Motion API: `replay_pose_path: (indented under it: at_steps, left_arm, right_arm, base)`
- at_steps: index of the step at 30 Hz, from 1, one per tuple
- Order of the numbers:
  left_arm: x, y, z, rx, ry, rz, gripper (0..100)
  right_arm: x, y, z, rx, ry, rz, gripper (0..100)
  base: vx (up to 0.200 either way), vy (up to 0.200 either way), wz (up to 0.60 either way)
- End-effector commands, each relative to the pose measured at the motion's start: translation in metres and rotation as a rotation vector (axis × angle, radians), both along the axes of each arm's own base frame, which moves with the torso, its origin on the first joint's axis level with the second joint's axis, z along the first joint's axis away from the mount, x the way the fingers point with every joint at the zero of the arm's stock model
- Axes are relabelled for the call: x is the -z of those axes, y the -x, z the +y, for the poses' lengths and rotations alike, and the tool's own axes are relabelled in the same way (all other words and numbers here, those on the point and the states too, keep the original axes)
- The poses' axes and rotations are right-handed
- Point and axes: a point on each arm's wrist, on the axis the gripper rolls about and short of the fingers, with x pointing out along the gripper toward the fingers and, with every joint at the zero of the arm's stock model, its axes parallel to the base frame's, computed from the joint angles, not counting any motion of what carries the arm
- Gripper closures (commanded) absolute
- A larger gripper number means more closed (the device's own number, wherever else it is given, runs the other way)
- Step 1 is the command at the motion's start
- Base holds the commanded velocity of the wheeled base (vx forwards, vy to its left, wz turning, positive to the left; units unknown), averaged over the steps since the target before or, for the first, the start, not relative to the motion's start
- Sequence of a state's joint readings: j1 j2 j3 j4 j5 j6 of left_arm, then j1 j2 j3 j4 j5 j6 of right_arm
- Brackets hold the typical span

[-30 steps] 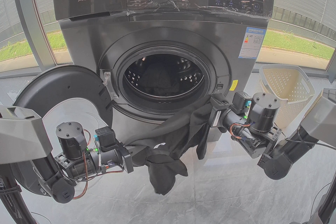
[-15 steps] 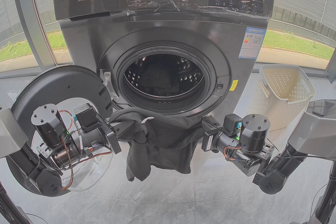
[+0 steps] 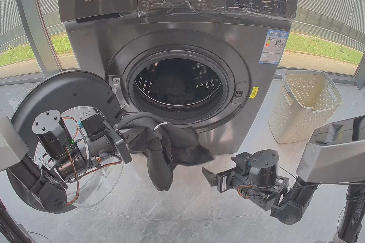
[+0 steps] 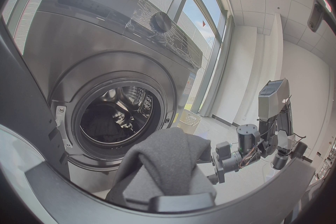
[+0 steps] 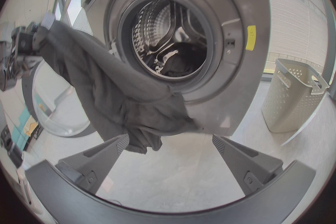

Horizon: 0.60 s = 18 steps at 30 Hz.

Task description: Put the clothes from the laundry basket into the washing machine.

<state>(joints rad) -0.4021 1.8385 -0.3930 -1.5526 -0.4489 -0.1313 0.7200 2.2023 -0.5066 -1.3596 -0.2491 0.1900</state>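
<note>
A dark grey garment (image 3: 163,145) hangs from my left gripper (image 3: 128,135), which is shut on its bunched top just below and left of the washing machine's open drum (image 3: 178,84). Its free end swings in front of the machine's lower front. In the left wrist view the garment (image 4: 168,161) bulges over the gripper's fingers (image 4: 182,202). My right gripper (image 3: 210,176) stands open and low over the floor, apart from the cloth. The right wrist view shows the garment (image 5: 112,95) beyond its spread fingers (image 5: 115,151). Dark clothes (image 5: 178,60) lie inside the drum.
The machine's round door (image 3: 64,103) stands open on the left, right behind my left arm. A cream laundry basket (image 3: 304,107) stands on the floor to the machine's right. Grey tiled floor (image 3: 213,213) lies open in front.
My right gripper let go of the garment, opened, and dropped down and back. The cloth now hangs from the left gripper alone, which had risen up and left toward the door.
</note>
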Motion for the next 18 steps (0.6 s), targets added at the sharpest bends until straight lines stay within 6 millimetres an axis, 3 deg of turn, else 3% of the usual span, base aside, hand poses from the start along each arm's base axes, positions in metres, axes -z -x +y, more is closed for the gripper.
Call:
replay_pose_path:
  at_steps: [1, 9, 18]
  left_arm:
    - [0.003, -0.001, -0.002, 0.005, -0.004, 0.008, 100]
    - [0.009, -0.004, -0.01, -0.018, -0.008, 0.021, 100]
    - [0.009, -0.003, -0.01, -0.017, -0.008, 0.024, 100]
  right_arm:
    - [0.022, 0.008, 0.006, -0.041, 0.054, 0.053, 0]
    - [0.011, 0.007, 0.034, -0.158, -0.028, -0.057, 0]
    - [0.013, -0.01, 0.045, -0.148, -0.062, -0.103, 0]
  base:
    - [0.0, 0.0, 0.0]
    - [0.0, 0.0, 0.0]
    - [0.0, 0.0, 0.0]
